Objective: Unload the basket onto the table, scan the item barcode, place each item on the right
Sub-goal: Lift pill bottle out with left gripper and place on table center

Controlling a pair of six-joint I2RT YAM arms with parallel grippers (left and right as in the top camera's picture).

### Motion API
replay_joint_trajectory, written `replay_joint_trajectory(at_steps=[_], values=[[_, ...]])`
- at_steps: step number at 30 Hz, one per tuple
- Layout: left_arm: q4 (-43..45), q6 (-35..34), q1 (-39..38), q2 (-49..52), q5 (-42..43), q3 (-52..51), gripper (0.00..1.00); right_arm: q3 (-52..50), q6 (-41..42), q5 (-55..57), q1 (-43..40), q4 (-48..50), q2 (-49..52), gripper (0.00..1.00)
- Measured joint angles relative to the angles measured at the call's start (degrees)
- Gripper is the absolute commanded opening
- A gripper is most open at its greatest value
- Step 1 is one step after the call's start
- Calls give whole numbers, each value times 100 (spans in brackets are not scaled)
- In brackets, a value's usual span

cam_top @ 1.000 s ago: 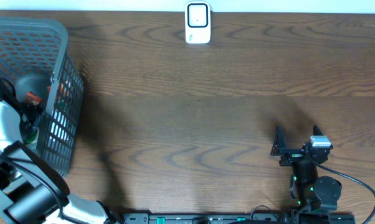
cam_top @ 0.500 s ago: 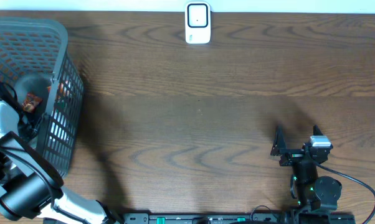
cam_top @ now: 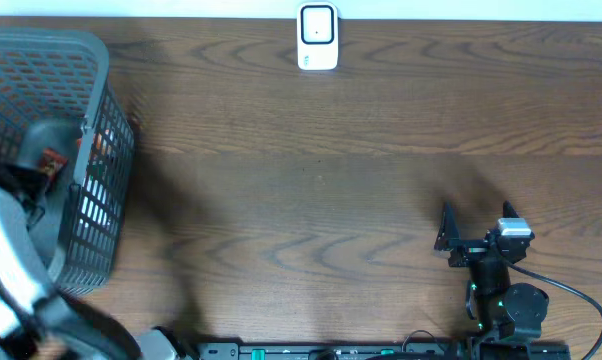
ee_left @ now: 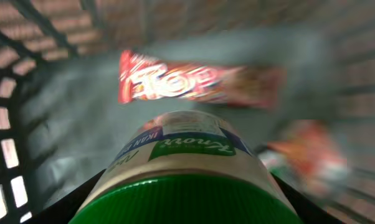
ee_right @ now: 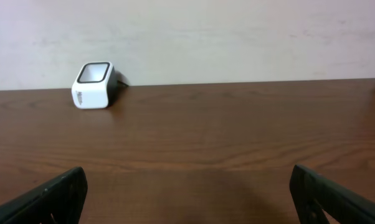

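Note:
The item is a pale jar (ee_left: 181,146) with a green ribbed lid (ee_left: 187,202) and a blue-and-green Knorr label. It fills the gap between my left gripper's (ee_left: 187,199) dark fingers, which are shut on its sides inside the grey basket (cam_top: 101,110). From overhead the left arm (cam_top: 6,250) is a white blur at the basket's near side, and the jar is not distinguishable there. The white barcode scanner (cam_top: 317,37) stands at the table's far edge and also shows as the scanner (ee_right: 93,76) in the right wrist view. My right gripper (cam_top: 477,215) rests open at the near right, holding nothing.
A red snack wrapper (ee_left: 194,84) lies on the basket floor beyond the jar, and a blurred red-and-green packet (ee_left: 306,155) lies to its right. The basket's mesh walls (ee_left: 13,62) close in around the left gripper. Brown tabletop (cam_top: 311,190) stretches between basket and scanner.
My left gripper has closed from wide open onto the jar. The left arm has risen a little and is motion-blurred now. The right arm has not moved.

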Motion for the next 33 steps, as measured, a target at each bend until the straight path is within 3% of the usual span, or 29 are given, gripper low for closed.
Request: replay_joint_trajectory(at_steps=[8,17,23,26,29,33], values=[[-103,157,-175,-2640,1532,4,64,0,0,4,0,2,0,99],[52,236,-1637,-4273,2376,7,64,0,0,2,0,0,0,99],[83,857,-3088,-3888,2470,7,64,0,0,2,0,0,0,99],[107,1432,-3864,-3298,2494,7,64,0,0,2,0,0,0,99],[76,2236,-4669,-2481,2494,4,73,0,0,2,0,0,0,99],[98,3174,-5569,-1416,2369,4,73,0,0,2,0,0,0,99]])
